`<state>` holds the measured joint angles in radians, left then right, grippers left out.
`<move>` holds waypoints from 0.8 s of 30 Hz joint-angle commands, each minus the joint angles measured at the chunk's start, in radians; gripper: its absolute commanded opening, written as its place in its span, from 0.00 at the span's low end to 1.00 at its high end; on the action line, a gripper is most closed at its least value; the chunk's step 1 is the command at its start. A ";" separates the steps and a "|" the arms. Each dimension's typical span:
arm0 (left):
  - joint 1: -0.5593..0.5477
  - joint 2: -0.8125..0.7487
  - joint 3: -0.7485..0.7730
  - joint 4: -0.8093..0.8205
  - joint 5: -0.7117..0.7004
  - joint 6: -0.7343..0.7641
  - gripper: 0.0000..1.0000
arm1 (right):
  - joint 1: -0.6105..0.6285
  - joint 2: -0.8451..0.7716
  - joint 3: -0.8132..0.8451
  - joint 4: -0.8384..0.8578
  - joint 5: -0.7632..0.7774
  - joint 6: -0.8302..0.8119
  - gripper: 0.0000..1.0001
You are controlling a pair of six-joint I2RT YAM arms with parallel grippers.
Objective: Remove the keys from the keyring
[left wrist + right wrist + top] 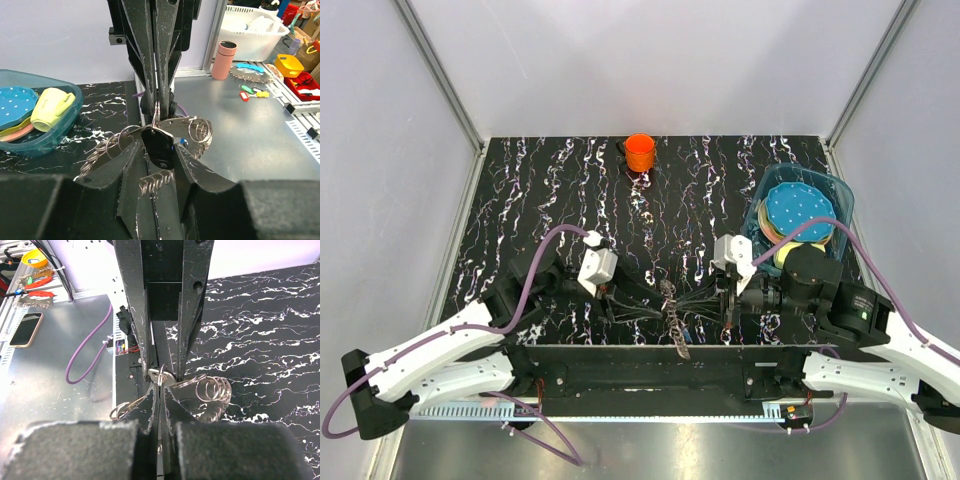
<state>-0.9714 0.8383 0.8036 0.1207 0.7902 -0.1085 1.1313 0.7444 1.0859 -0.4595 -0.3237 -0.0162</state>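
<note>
Both grippers meet at the table's front middle, over the keys (675, 335), which hang as a grey bundle. My left gripper (156, 146) has its fingers against both edges of a black-headed key (159, 149). A toothed blade (157, 181) shows below that key, and a small blue piece (183, 142) sits beside it. My right gripper (160, 390) is shut, pinching the thin keyring (161, 376) at its tips. Coils of metal loops trail off to each side (200, 131) (102, 152). In the top view the left gripper (658, 300) and right gripper (685, 300) face each other.
An orange cup (640, 152) stands at the back centre. A teal tub (842, 192) at the right holds a blue dotted plate (798, 205) and a yellow cup (50, 105). A steel ledge (640, 440) runs along the near edge. A pink bottle (226, 60) stands off the table.
</note>
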 commanded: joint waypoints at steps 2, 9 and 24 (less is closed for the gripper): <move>-0.010 0.021 0.051 0.011 -0.040 0.018 0.41 | 0.001 -0.007 0.005 0.096 0.028 0.010 0.00; -0.020 0.019 0.045 0.007 -0.106 0.032 0.52 | 0.001 -0.011 -0.006 0.101 0.083 0.041 0.00; -0.032 0.042 0.057 -0.006 -0.197 0.043 0.40 | 0.001 -0.019 -0.024 0.131 0.083 0.061 0.00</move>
<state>-0.9932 0.8692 0.8116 0.0978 0.6189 -0.0780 1.1313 0.7414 1.0569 -0.4301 -0.2527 0.0246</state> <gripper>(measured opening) 0.434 0.010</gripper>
